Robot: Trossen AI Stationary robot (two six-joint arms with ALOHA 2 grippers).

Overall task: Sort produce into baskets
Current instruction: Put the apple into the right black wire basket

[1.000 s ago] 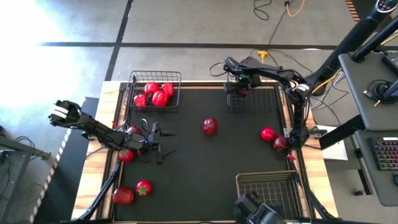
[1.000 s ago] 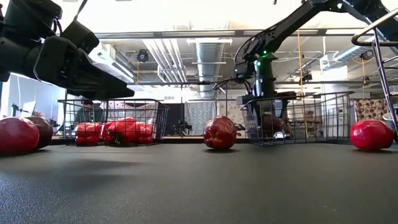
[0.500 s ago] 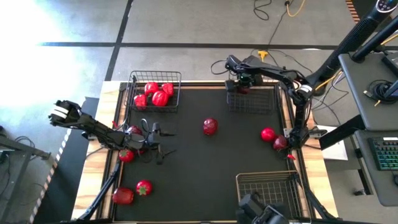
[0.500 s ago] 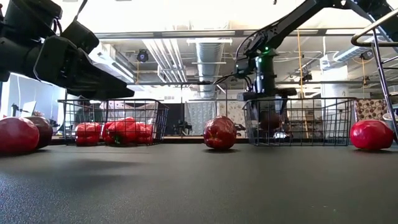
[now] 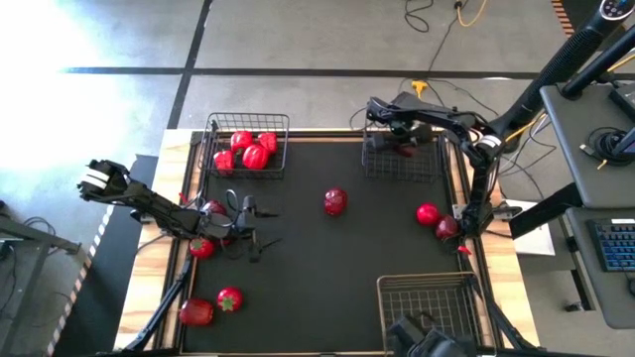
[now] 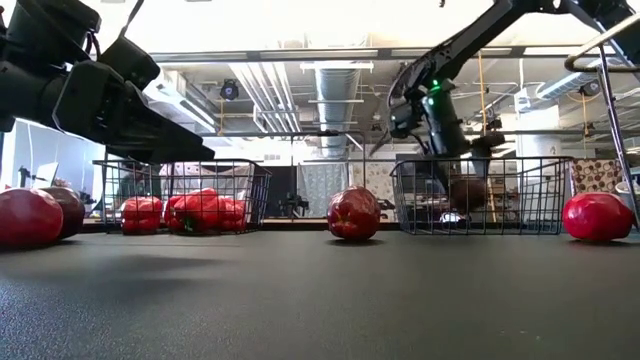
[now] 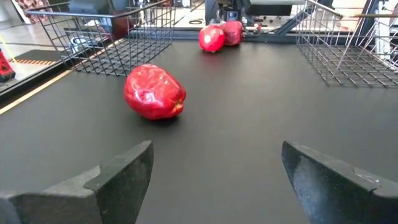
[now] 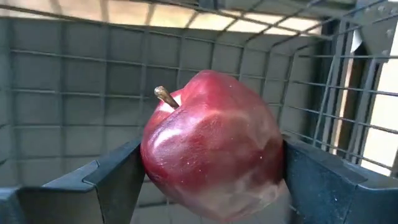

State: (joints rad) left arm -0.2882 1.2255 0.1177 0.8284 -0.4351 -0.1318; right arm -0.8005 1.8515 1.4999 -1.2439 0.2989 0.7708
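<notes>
Near basket: a black wire basket (image 5: 425, 297) stands at the near edge of the table, right of the middle.
Near produce: two red pieces (image 5: 212, 305) lie at the near left corner of the mat.
Left gripper: the left gripper (image 5: 255, 231) waits low at the left side of the table, fingers spread apart and holding nothing; red pieces lie just beside the arm.
Middle: one wrinkled red apple (image 7: 154, 92) lies alone on the mat, ahead of the left gripper and apart from it.
Right side: two red pieces (image 5: 435, 219) lie near the right edge.
Far left basket: this basket (image 5: 214, 151) holds several bright red pieces.
Right gripper: the right gripper (image 8: 211, 163) is inside the far right basket (image 5: 404, 162), fingers closed on a dark red apple (image 8: 211, 149).
Apple: it sits between the two fingers, stem visible, with the mesh walls around it.
</notes>
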